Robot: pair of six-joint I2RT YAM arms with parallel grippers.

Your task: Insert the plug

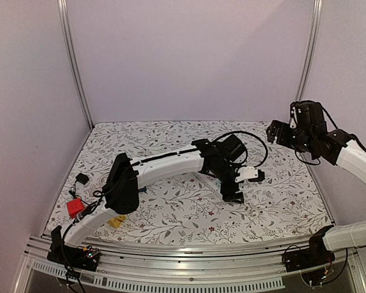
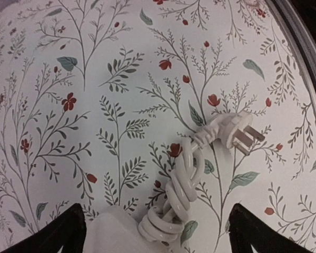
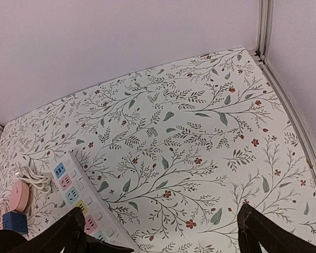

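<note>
A white plug (image 2: 237, 132) with metal prongs lies on the floral table cloth, and its white cord (image 2: 176, 195) is coiled toward a white body (image 2: 113, 232) at the bottom edge. My left gripper (image 2: 155, 211) is open, its fingers wide apart either side of the cord and body and not touching them. In the top view it (image 1: 244, 185) reaches to the table's middle right beside the white piece (image 1: 250, 174). A white power strip (image 3: 79, 203) with coloured sockets lies at the right wrist view's lower left. My right gripper (image 3: 162, 211) is open and empty, raised at the far right (image 1: 278, 132).
A pink round item (image 3: 18, 195), a blue cube (image 3: 13, 222) and a white cable coil (image 3: 37, 180) lie beside the strip. A red block (image 1: 74, 207) and a yellow piece (image 1: 116, 221) sit at the front left. Walls close in the table.
</note>
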